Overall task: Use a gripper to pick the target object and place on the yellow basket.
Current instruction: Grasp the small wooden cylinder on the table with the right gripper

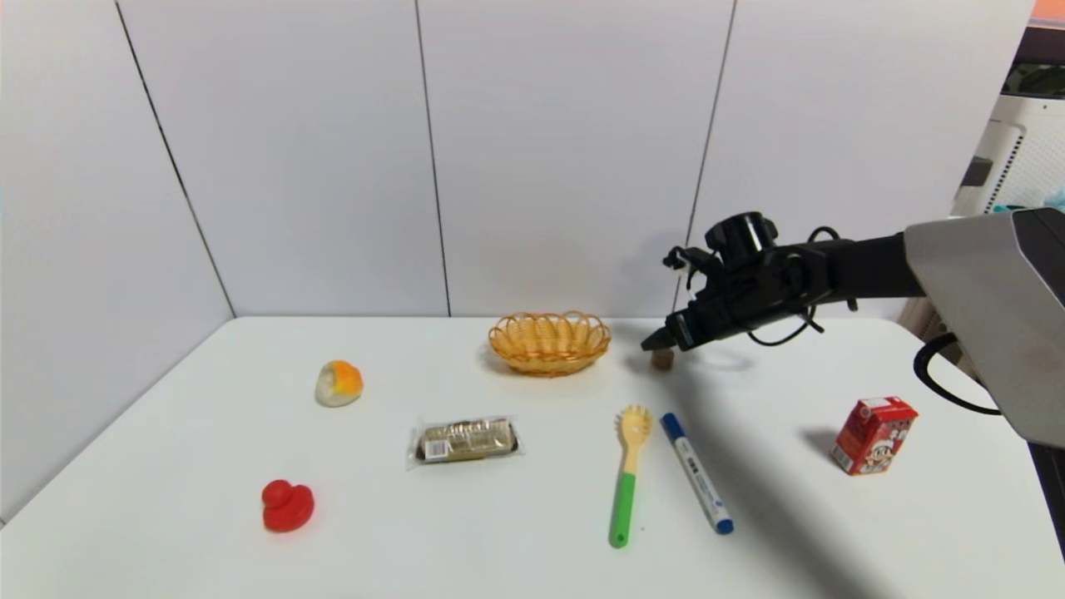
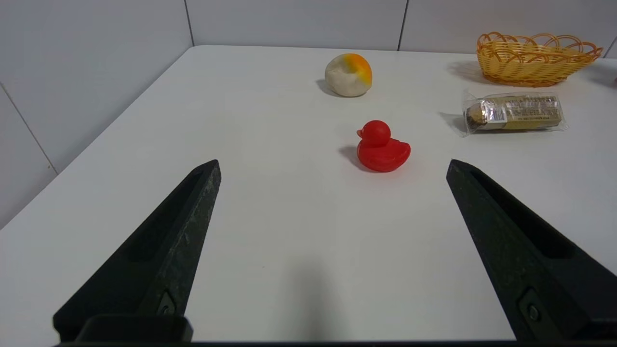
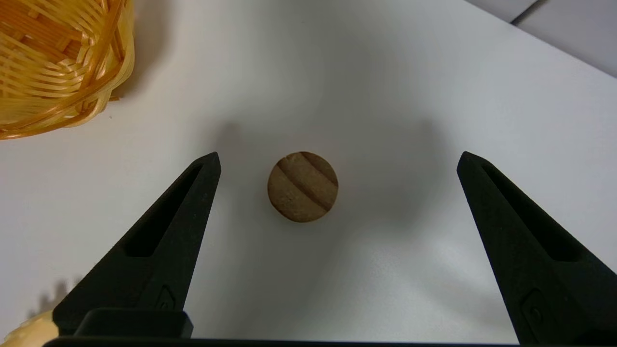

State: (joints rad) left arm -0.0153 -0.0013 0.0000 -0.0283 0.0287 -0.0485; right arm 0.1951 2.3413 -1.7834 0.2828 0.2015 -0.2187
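Observation:
The target object (image 1: 662,358), a tiny tan-brown cylinder (image 3: 302,186), stands on the white table just right of the yellow basket (image 1: 549,340). My right gripper (image 1: 657,339) hovers directly above it, pointing down and leftward. In the right wrist view the gripper (image 3: 339,161) is open, with the cylinder's round top between the two black fingers, nearer one finger (image 3: 193,193), touching neither. The basket's woven rim (image 3: 58,62) shows beside it and is empty. My left gripper (image 2: 332,166) is open over the table's near left part, holding nothing; it does not show in the head view.
An orange-and-white lump (image 1: 339,383), a red duck (image 1: 287,505), a wrapped snack bar (image 1: 464,439), a green-handled pasta spoon (image 1: 628,470), a blue marker (image 1: 697,472) and a red juice carton (image 1: 874,434) lie on the table (image 1: 532,549). White walls close the back and left.

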